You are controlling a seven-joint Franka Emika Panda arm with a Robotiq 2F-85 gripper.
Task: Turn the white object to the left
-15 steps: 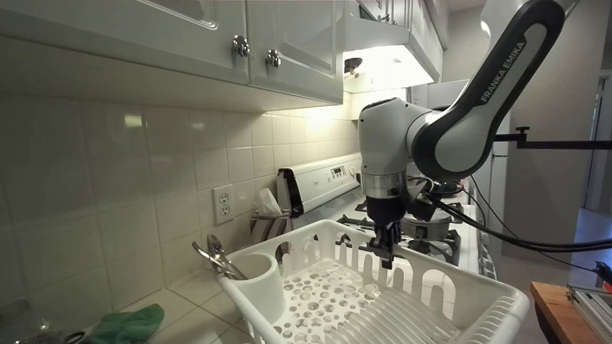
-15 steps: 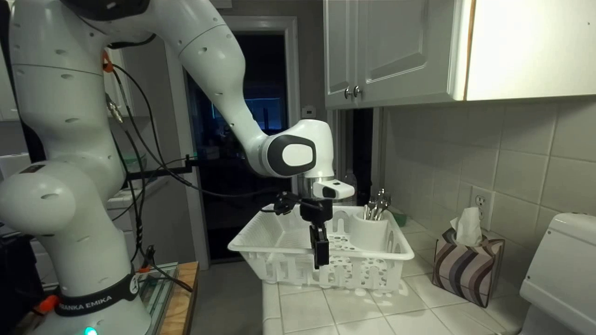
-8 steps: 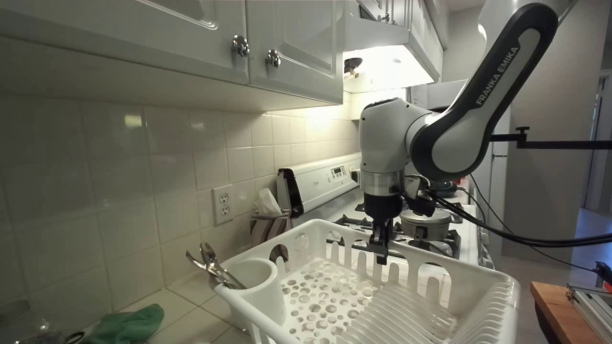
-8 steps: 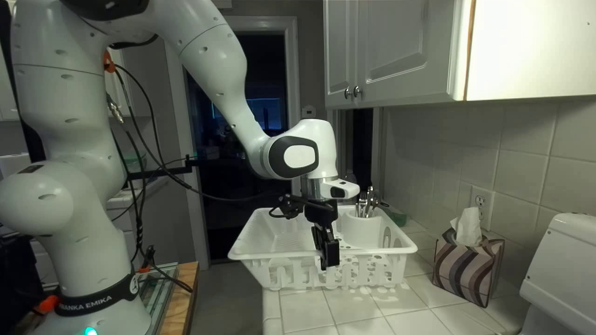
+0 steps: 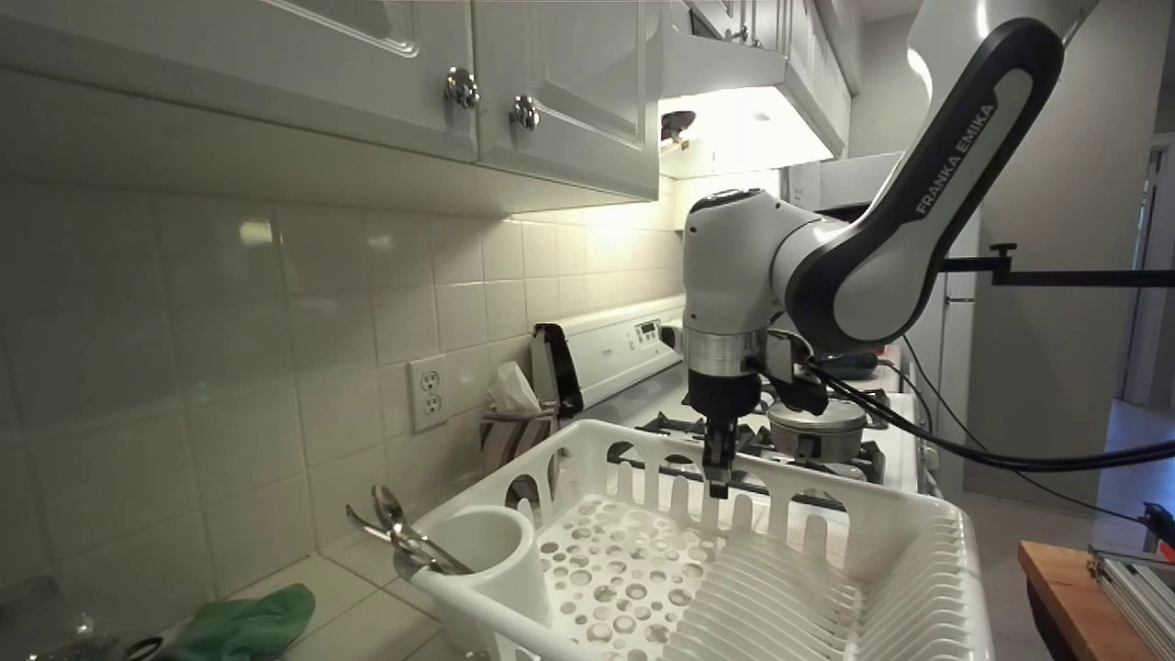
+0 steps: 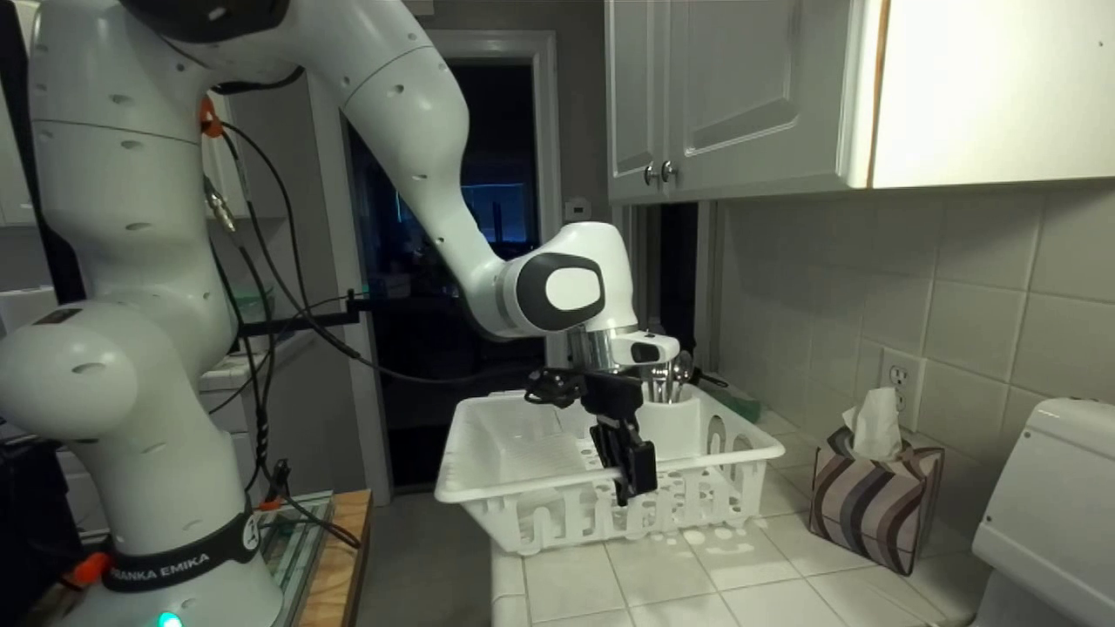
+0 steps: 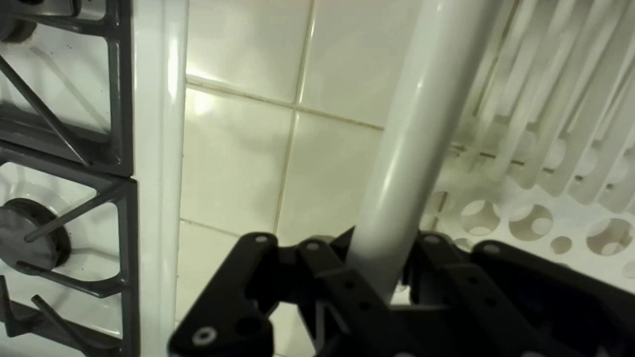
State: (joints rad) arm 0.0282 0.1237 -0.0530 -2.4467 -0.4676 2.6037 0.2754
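The white object is a large white dish rack on the tiled counter. It also shows in an exterior view, standing at an angle to the tile lines. My gripper points down at the rack's stove-side rim, one finger inside and one outside. It also shows at this rim in an exterior view. In the wrist view the rim runs between the fingers of my gripper, which are shut on it. The fingertips are partly hidden by the rim. A round utensil cup with cutlery stands in the rack's corner.
A striped tissue box stands by the tiled wall. The stove with a pot lies beyond the rack, its edge close in the wrist view. A green cloth lies near the wall. Cabinets hang above.
My gripper has moved toward the wall along with the rack's rim. The rack has turned; its cup corner has shifted left in an exterior view, and the cutlery moved with it.
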